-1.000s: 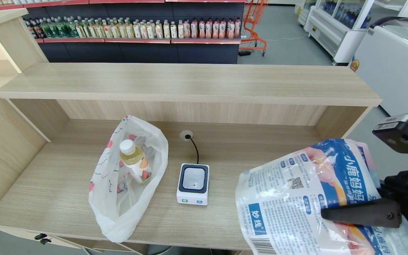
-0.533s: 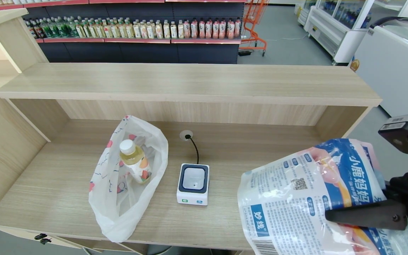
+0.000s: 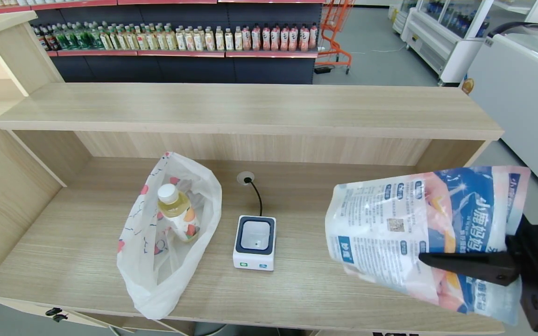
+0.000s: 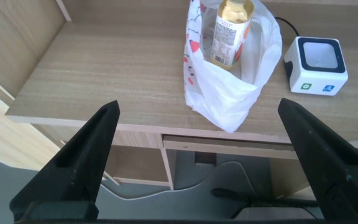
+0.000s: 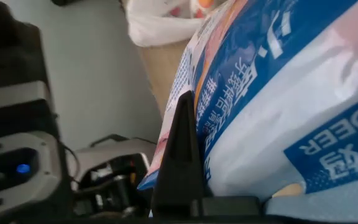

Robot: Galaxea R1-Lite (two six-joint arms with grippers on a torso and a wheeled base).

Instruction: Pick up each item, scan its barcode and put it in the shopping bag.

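Note:
My right gripper (image 3: pixel 472 268) is shut on a large blue, white and pink pouch (image 3: pixel 418 228), holding it in the air over the counter's right end, to the right of the scanner. The pouch (image 5: pixel 278 99) lies against one black finger (image 5: pixel 182 155) in the right wrist view. The white barcode scanner (image 3: pixel 254 242) sits mid-counter with its window facing up. Left of it the patterned plastic shopping bag (image 3: pixel 166 242) stands open with a yellow drink bottle (image 3: pixel 177 212) inside. My left gripper (image 4: pixel 207 155) is open, hovering off the counter's front edge, short of the bag (image 4: pixel 229 74) and scanner (image 4: pixel 317 64).
The wooden counter (image 3: pixel 77 252) has a raised shelf (image 3: pixel 250 109) behind and side walls left and right. The scanner's black cable (image 3: pixel 256 193) runs back to a hole in the counter. Beyond stand drink shelves (image 3: pixel 180 39) and freezers (image 3: pixel 521 79).
My right gripper has turned the pouch, so it now sits tilted, with its lower barcode end swung up off the frame's bottom edge. Bag, bottle and scanner are unmoved.

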